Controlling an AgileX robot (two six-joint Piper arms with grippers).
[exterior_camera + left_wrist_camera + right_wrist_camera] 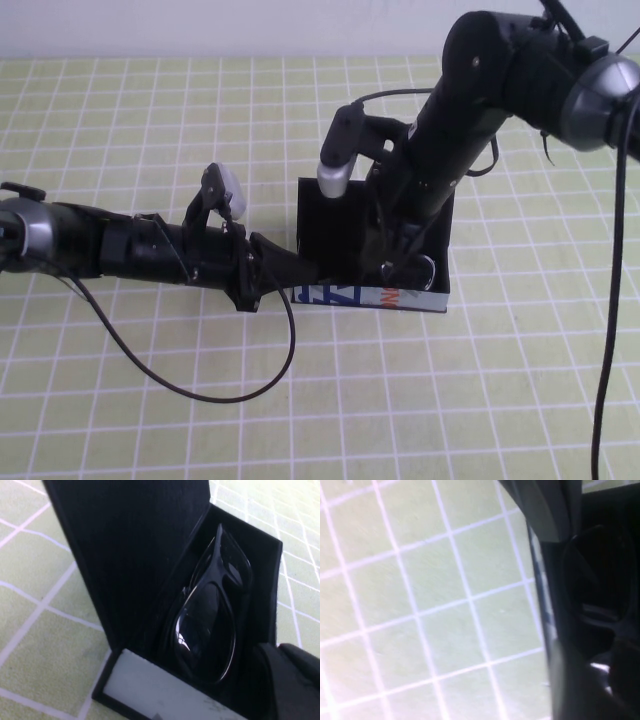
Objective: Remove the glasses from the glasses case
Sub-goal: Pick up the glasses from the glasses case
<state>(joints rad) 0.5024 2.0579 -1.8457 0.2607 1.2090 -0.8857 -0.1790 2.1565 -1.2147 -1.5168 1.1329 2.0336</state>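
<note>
The glasses (pixel 210 625) are glossy black plastic, their dark lenses catching bright highlights. The glasses case (pixel 130 570) is matt black with a fine cloth-like weave on lid and lining; its front strip looks like smooth white paper. The desk (pixel 120 120) is matt.

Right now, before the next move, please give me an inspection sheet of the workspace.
Surface: green cloth with white grid.
Job's things: glasses case open, lid up; glasses lying inside the case.
Clutter: nothing seen.
Grippers: left pincer at the case's left front corner; right pincer reaching down into the case, over the glasses.
Cables: black cable looping on the cloth below the left arm; another cable hanging at the right.
Surroundings: pale wall behind the table.
</note>
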